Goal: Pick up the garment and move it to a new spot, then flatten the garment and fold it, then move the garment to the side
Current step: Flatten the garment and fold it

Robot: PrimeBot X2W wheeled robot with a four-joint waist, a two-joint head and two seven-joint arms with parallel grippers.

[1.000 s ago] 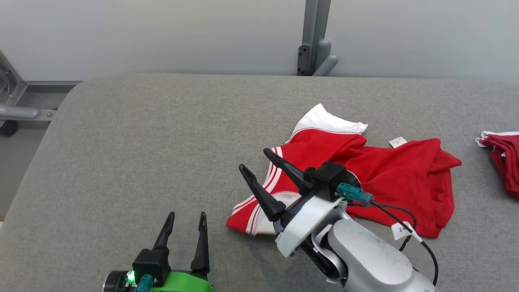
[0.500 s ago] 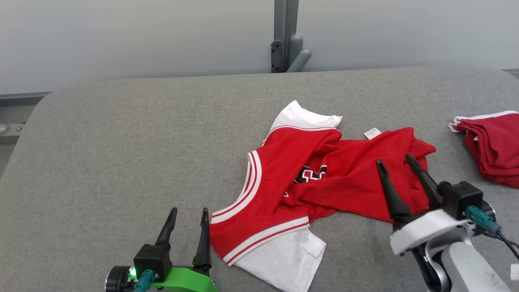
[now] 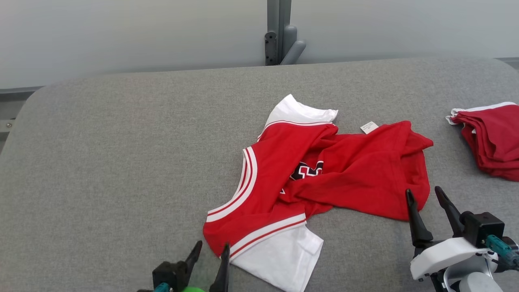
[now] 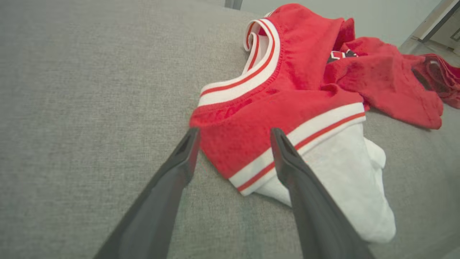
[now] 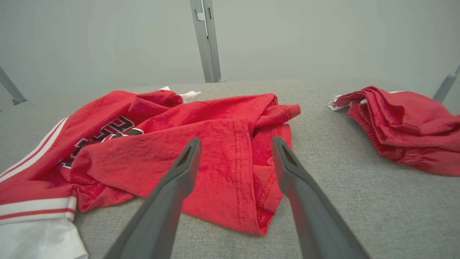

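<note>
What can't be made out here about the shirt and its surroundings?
- Black print on the red shirt: head and right wrist views, folds of the shirt cover most of it.
- White tag: head view, its text is too small to read.
- Second red garment: head view, cut off by the right edge.
- Left gripper: head view, its body is cut off by the bottom edge.
</note>
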